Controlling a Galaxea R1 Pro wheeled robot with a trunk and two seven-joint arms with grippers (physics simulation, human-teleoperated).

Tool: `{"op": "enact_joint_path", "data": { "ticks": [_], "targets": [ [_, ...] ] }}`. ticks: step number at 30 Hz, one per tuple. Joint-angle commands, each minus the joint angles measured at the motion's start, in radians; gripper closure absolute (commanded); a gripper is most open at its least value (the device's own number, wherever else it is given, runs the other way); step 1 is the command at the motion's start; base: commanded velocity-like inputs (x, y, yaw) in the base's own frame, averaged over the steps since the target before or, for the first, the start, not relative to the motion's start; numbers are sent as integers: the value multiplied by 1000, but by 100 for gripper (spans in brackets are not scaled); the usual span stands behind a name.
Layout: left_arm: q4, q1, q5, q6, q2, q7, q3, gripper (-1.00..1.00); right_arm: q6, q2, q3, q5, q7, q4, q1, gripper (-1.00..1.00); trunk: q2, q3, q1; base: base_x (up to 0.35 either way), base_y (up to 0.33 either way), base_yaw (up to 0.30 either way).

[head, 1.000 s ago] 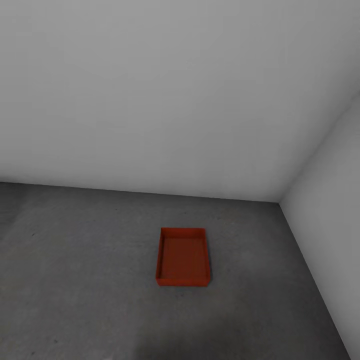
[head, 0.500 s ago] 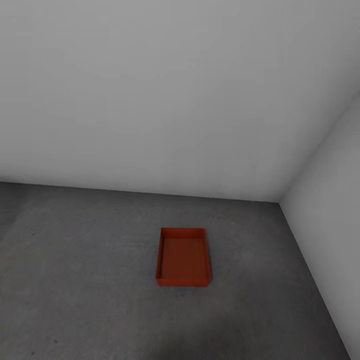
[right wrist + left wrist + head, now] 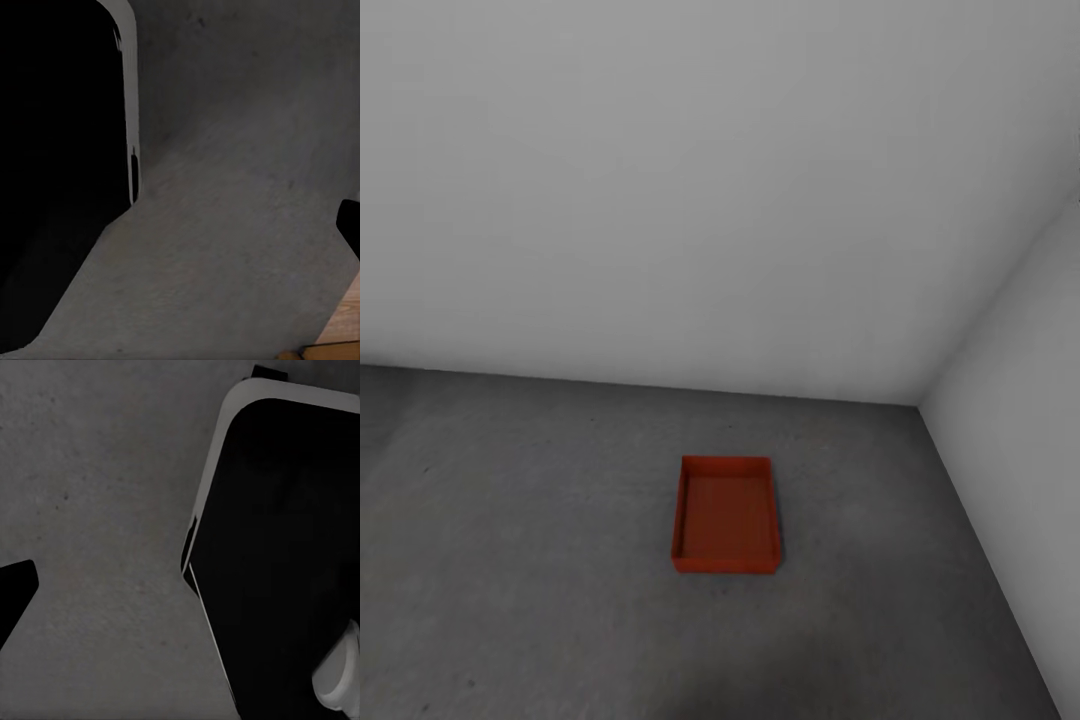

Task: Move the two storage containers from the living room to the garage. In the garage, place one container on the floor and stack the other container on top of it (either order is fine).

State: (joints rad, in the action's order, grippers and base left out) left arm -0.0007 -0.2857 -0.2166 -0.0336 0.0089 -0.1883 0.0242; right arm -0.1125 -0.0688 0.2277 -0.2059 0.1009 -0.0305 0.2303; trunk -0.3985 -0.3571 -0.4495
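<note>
One orange-red rectangular lidless storage bin sits empty on the dark grey concrete garage floor near the pale wall corner. Neither pincer's state can be told. Next step, likely: fetching the second bin for stacking.

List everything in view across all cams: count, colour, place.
storage container: 1, orange-red, open top, on the floor a little short of the corner where the walls meet, nothing inside.
floor: 1, dark grey mottled concrete, under the container; also seen in both wrist views.
walls: 2, pale grey, one straight ahead and one at the right, meeting in a corner.
wood plank strip: 1, light wood, at the concrete's edge in the right wrist view.
robot base: 1, black with a pale grey rim, above the concrete in both wrist views.
</note>
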Motion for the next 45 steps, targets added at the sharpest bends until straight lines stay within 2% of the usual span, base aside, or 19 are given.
{"op": "enact_joint_path", "data": {
  "ticks": [1, 6, 9, 16, 19, 20, 26, 33, 45],
  "targets": [
    [1, 1, -6, -3, -1, -1, 2, -100, -13, 6, 9, -8, 0, -3, -9, -100, -2, 0, -1, 0, 0, 0],
    [1, 5, -6, -4, 2, -1, 3, -100, -24, 29, 9, -5, 0, -3, -34, -100, -2, 7, -1, 0, 0, 0],
    [1, 9, -7, -6, 1, 0, 3, -100, -25, 34, 9, -5, 0, -3, -43, -100, -2, 12, -1, 0, 0, 0],
    [1, 17, -11, -8, 0, 9, 3, -100, -31, 40, 9, -3, -1, -3, -70, -100, -2, 23, -1, 0, 0, 0],
    [1, 18, -10, -8, 0, 36, 3, -100, -31, 39, 9, -3, -2, -2, -72, -100, -2, 28, -1, 0, 0, 0],
    [1, 19, -12, -7, 4, 93, 3, -100, -32, 39, 10, -3, -3, -2, -72, -100, -2, 30, -1, 0, 0, 0],
    [1, 24, -12, -8, 5, 101, 3, -100, -31, 40, 10, -3, -4, -2, -72, -100, -2, 40, -1, 0, 0, 0],
    [1, 33, -11, -9, 2, 101, 3, -100, -27, 40, 9, -4, -38, -3, -72, -100, -2, 51, -1, 0, 0, 0],
    [1, 34, -11, -9, 2, 101, 3, -100, -26, 40, 9, -4, -41, -3, -72, -100, -2, 71, -1, 0, 0, 0]
  ]
}}
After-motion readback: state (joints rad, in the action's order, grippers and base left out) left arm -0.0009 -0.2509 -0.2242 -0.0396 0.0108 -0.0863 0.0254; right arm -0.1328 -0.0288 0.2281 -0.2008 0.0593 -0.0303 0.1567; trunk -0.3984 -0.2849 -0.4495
